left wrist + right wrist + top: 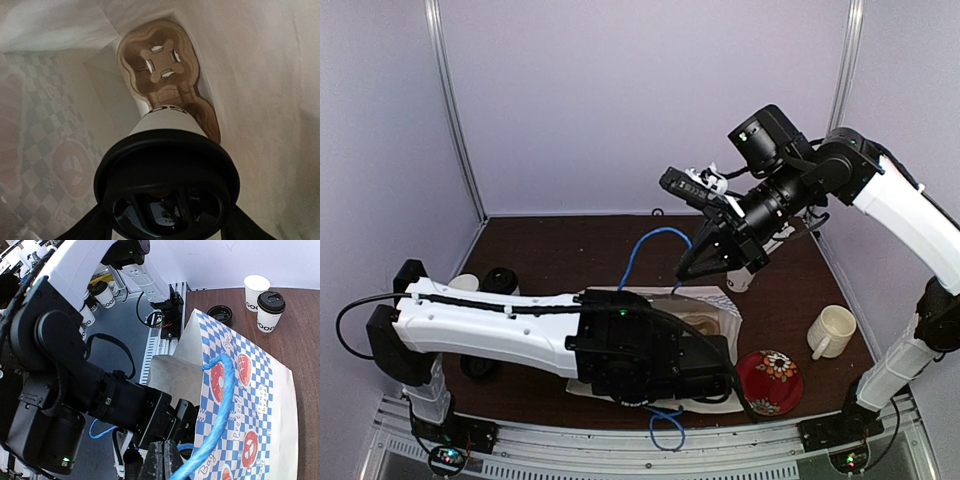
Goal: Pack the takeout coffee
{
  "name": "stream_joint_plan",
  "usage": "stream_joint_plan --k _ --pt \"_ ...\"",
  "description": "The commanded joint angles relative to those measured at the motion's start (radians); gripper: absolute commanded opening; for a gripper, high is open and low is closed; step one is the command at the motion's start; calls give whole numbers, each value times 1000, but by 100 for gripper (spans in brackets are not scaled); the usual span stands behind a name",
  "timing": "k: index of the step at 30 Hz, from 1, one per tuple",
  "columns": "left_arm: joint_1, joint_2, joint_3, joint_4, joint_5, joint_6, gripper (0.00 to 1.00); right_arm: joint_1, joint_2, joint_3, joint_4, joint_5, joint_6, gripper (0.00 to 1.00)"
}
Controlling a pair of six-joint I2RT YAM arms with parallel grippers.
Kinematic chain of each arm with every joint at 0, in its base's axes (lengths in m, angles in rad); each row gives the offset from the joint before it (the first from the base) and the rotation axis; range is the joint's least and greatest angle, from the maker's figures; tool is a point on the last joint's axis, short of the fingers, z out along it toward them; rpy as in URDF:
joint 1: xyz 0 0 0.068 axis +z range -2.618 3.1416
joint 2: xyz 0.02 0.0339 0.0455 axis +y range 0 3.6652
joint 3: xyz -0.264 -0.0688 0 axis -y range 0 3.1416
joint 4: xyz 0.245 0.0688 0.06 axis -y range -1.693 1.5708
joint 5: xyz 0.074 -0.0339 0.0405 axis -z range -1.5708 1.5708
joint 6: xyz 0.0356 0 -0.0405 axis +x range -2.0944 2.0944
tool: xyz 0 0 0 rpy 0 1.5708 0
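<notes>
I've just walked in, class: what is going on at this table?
The left gripper holds a white paper cup with a black plastic lid inside the blue-checked paper bag, where a brown cardboard cup carrier lies at the bottom. The right gripper is shut on the bag's blue rope handle, holding it up.

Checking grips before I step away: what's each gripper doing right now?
Left gripper: closed on the lidded coffee cup, inside the paper bag.
Right gripper: closed on the bag's blue rope handle.
</notes>
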Motion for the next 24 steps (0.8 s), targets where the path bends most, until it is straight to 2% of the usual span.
stream_joint_plan --k 1,7,13,24 --pt "21 13 -35 8 -88 1 47 5 -8 40 42 -24 46 0" --pt "43 -17 -80 38 -116 -43 46 6 7 38 42 -40 49 0" --pt "55 -137 -200 126 -20 -69 46 8 15 36 33 -62 45 0" --pt "58 -196 -246 140 70 -89 45 8 34 43 42 -50 52 0"
